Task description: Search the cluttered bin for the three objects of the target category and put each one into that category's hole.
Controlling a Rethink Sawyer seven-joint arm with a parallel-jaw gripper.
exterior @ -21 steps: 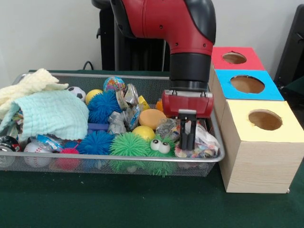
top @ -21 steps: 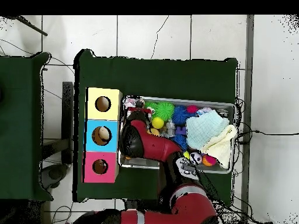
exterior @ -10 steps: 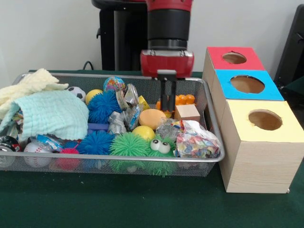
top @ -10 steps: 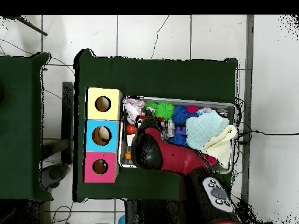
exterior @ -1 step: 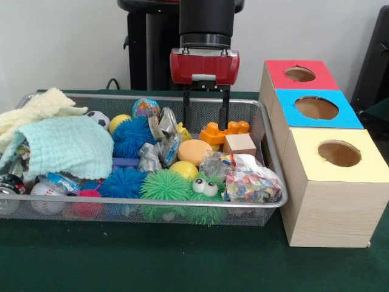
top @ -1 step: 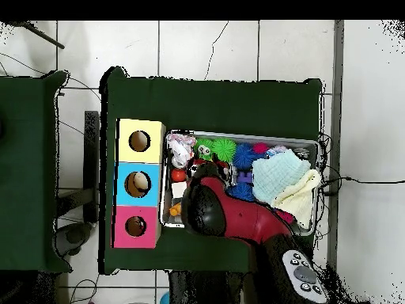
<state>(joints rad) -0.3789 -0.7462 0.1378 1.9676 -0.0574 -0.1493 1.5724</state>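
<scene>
Jaws stand apart, with nothing between them: your gripper hangs open above the far right part of the bin, its two black fingers pointing down. Just below the right finger you have an orange brick, and beside that a wooden cube. Nearer the camera lies a crumpled patterned bag, with a green fuzzy toy with eyes and a yellow ball to its left. Further left you see blue spiky balls, then a mint cloth heaped at the bin's left end. Right of the bin stands the box, touching it: red hole, blue hole, yellow hole. From overhead, the arm covers much of the bin's middle.
</scene>
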